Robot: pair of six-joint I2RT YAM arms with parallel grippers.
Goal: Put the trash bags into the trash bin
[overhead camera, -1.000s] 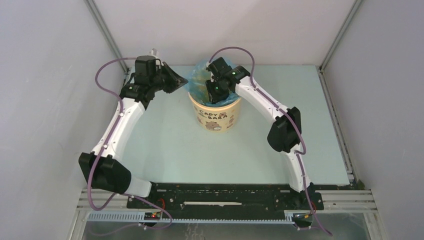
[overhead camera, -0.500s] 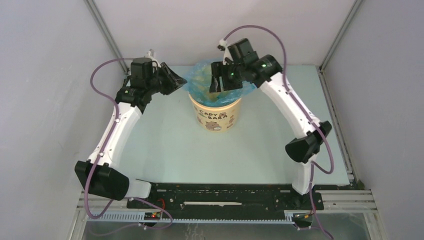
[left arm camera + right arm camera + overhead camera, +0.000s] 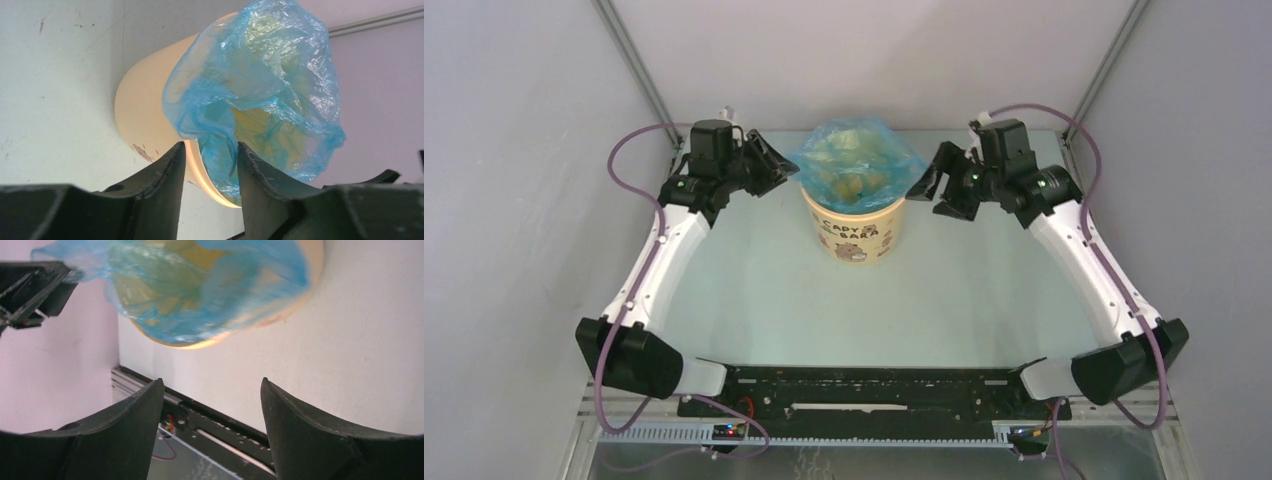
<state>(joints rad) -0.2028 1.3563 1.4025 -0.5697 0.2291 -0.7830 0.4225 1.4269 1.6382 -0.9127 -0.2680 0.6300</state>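
Observation:
The pale-yellow trash bin (image 3: 856,236) stands at the middle back of the table. The light-blue trash bag (image 3: 854,165) sits crumpled in its mouth and bulges well above the rim. My left gripper (image 3: 782,165) is at the bin's left rim with its jaws partly apart. In the left wrist view the left gripper (image 3: 206,150) shows the bin (image 3: 145,115) rim and an edge of the bag (image 3: 260,85) between its tips, gripping nothing. My right gripper (image 3: 924,188) hangs open and empty to the right of the bin. In the right wrist view the right gripper (image 3: 211,385) is clear of the bag (image 3: 190,285).
The enclosure's grey walls and metal posts (image 3: 629,60) stand close behind both arms. The black base rail (image 3: 864,390) runs along the near edge. Pale green table (image 3: 764,290) surrounds the bin.
My right gripper has come up out of the bin's mouth and swung away to the right, open. The bag stays bulging from the bin. The left gripper has hardly moved.

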